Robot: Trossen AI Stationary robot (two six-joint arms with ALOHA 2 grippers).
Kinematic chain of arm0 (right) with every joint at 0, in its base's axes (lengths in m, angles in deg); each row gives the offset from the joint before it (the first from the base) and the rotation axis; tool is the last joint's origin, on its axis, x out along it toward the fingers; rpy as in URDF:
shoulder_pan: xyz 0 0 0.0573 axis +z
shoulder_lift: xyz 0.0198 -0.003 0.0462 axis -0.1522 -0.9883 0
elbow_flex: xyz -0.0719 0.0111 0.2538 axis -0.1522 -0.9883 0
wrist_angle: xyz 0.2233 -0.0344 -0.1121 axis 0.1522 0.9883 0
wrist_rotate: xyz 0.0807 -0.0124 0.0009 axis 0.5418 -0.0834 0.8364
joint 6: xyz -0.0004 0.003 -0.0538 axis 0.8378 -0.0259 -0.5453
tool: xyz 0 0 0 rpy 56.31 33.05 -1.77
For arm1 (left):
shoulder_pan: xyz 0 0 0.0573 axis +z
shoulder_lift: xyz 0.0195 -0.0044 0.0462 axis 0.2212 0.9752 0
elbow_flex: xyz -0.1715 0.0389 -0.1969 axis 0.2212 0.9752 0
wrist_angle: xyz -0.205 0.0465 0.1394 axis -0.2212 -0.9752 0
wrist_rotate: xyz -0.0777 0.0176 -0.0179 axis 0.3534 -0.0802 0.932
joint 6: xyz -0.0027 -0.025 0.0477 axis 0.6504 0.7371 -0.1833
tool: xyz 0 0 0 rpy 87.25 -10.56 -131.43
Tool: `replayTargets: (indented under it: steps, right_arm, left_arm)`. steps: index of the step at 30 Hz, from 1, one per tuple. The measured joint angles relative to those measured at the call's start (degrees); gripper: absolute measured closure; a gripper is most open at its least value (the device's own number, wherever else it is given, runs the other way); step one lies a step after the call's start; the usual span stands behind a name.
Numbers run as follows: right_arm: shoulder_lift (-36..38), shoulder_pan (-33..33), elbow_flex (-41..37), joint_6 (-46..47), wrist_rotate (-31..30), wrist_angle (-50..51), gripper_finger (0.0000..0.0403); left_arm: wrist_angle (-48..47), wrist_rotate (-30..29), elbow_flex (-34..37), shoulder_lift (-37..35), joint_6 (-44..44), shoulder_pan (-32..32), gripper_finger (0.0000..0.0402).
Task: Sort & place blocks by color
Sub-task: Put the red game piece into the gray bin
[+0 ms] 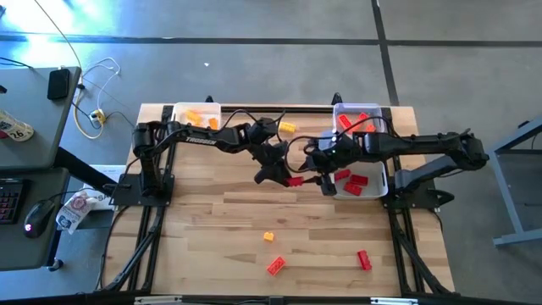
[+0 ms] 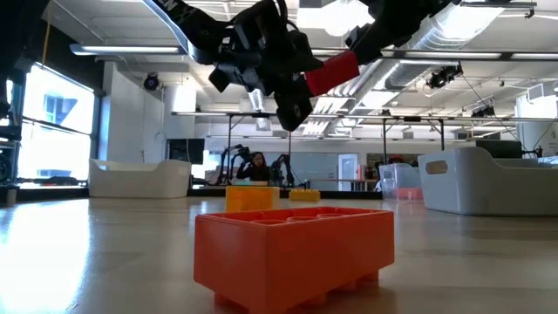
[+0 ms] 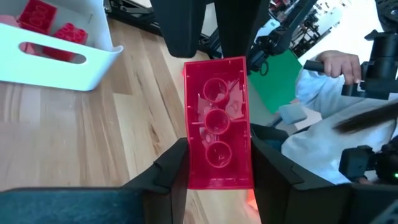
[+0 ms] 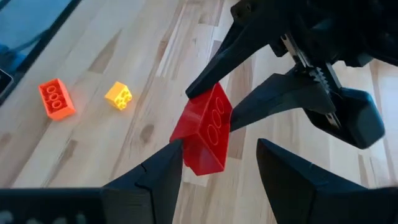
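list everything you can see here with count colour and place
table: one, light wood, under both arms
trays: three, two white and one clear; left tray at the far left edge, two right trays at the far right
orange blocks: a few, in the left tray
red blocks: several, in the right trays
yellow block: one, far edge between the trays
loose blocks near the front: yellow one, orange one, red one
held red block: one, above table centre
person: one, light sleeve, beyond the table
left gripper: shut on the held red block
right gripper: open, right beside that block
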Motion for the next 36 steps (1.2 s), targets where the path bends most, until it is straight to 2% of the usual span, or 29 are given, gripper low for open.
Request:
replayTargets:
  steps: [14,26,29,36]
  right_arm:
    - [-0.11,2.16,-0.02,0.00,-0.56,0.43,0.0210]
    - [-0.09,4.77,-0.04,0.00,-7.15,-2.07,0.0213]
    - [-0.09,5.24,-0.04,-0.27,-7.66,-2.82,0.0233]
    - [-0.06,6.22,-0.04,-2.63,-8.00,-3.15,0.0319]
  left_arm:
    - [-1.34,-0.28,-0.04,-0.11,-0.65,0.52,0.0290]
    - [11.64,-0.46,-0.09,-0.09,7.35,-0.87,0.0290]
    - [11.86,-0.47,-0.09,-0.09,7.46,-1.26,0.0290]
    - [11.54,0.05,-0.09,-0.09,7.44,-1.34,0.0289]
